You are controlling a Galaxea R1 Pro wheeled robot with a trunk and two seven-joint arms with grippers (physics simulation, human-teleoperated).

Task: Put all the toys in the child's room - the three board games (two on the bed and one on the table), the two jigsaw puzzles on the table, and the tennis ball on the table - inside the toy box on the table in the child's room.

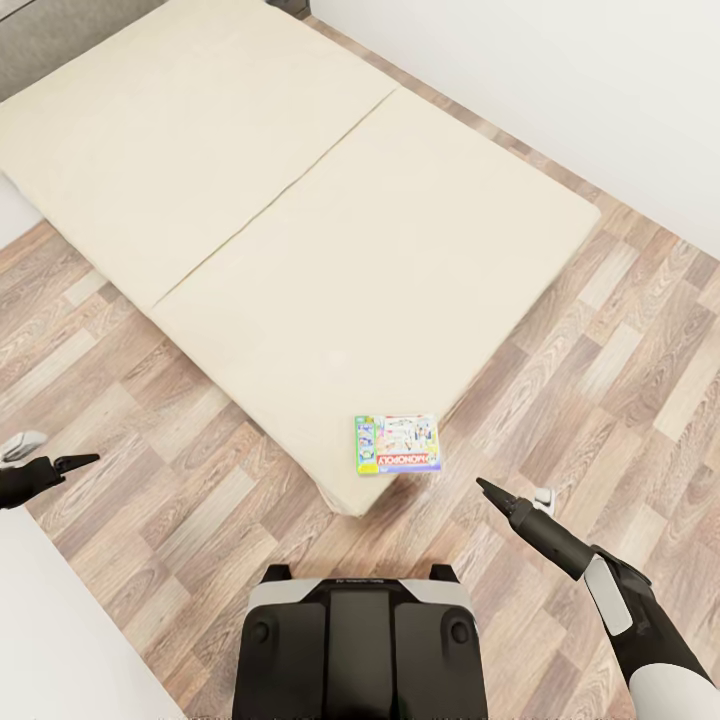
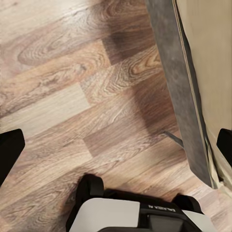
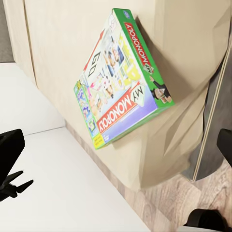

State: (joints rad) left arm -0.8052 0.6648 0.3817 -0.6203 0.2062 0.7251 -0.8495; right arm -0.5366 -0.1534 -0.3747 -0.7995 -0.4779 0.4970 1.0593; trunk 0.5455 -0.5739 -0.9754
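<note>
A board game [image 1: 398,444], a white-and-green "Monopoly" box with a red logo, lies flat on the near corner of the bed [image 1: 300,200]. The right wrist view looks straight at the board game [image 3: 121,82] on the beige mattress edge. My right gripper [image 1: 490,490] hovers over the floor just right of that corner, open and holding nothing. My left gripper [image 1: 80,462] is far to the left over the floor, also open and holding nothing. The toy box, jigsaw puzzles and tennis ball are out of view.
Wood-plank floor [image 1: 620,340] surrounds the bed. A white wall [image 1: 600,90] runs behind it at the right. A white surface [image 1: 60,620] sits at the lower left. My base [image 1: 360,650] faces the bed's corner. The bed's grey frame [image 2: 181,92] appears in the left wrist view.
</note>
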